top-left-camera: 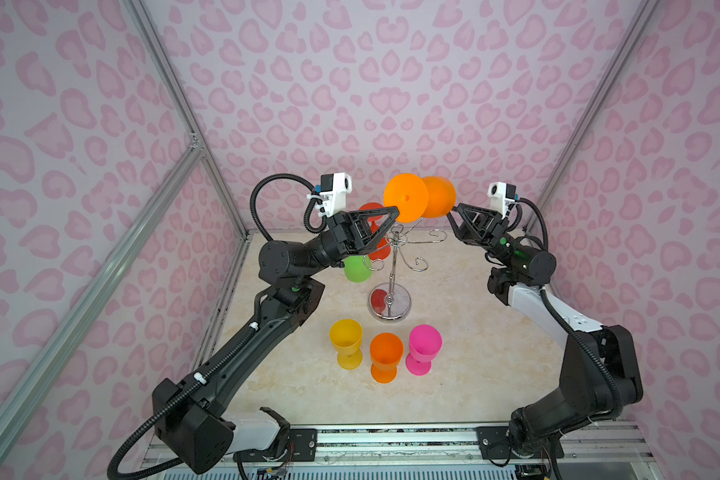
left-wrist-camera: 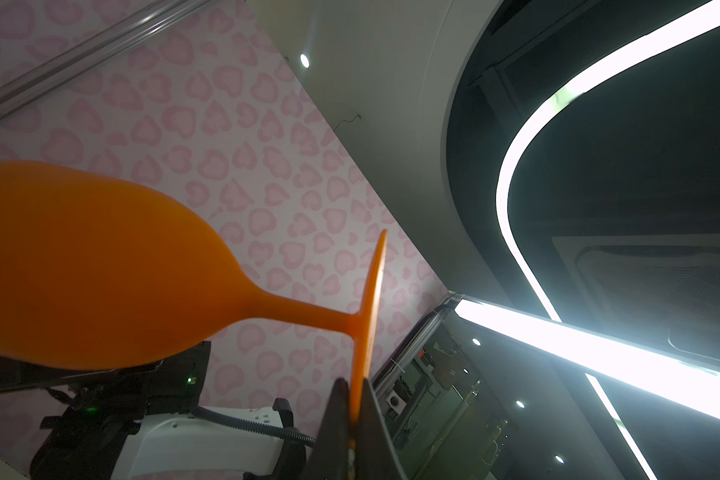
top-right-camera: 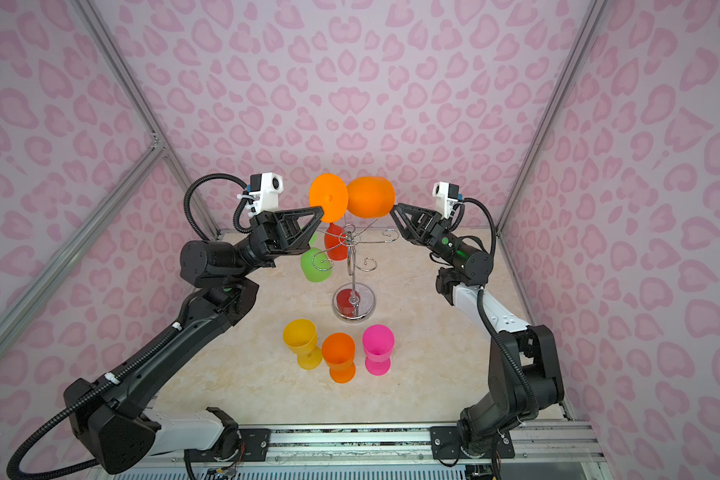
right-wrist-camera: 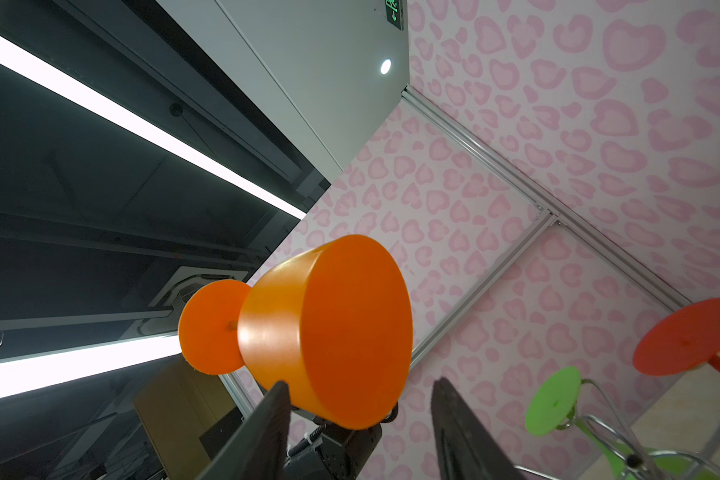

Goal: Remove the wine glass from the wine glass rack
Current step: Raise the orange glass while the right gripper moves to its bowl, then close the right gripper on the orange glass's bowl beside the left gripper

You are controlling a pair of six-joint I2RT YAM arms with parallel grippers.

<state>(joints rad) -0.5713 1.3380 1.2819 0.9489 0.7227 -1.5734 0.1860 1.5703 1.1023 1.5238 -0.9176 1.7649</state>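
Wine glass (top-left-camera: pixel 437 199), foot clenched in left pincer (top-left-camera: pixel 395 212), is offered bowl-first, seemingly for handover, to released right pincer (top-left-camera: pixel 452 212) at three o'clock.

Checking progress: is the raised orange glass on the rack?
Off: orange wine glass sideways, clear of the rack, foot pinched by left gripper.

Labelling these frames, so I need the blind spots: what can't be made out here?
Green glass: in a top view, foot hidden behind the left arm.
Orange glass: left wrist view, rim cut off by the edge.
Right claw: right wrist view, contact with the bowl unclear.
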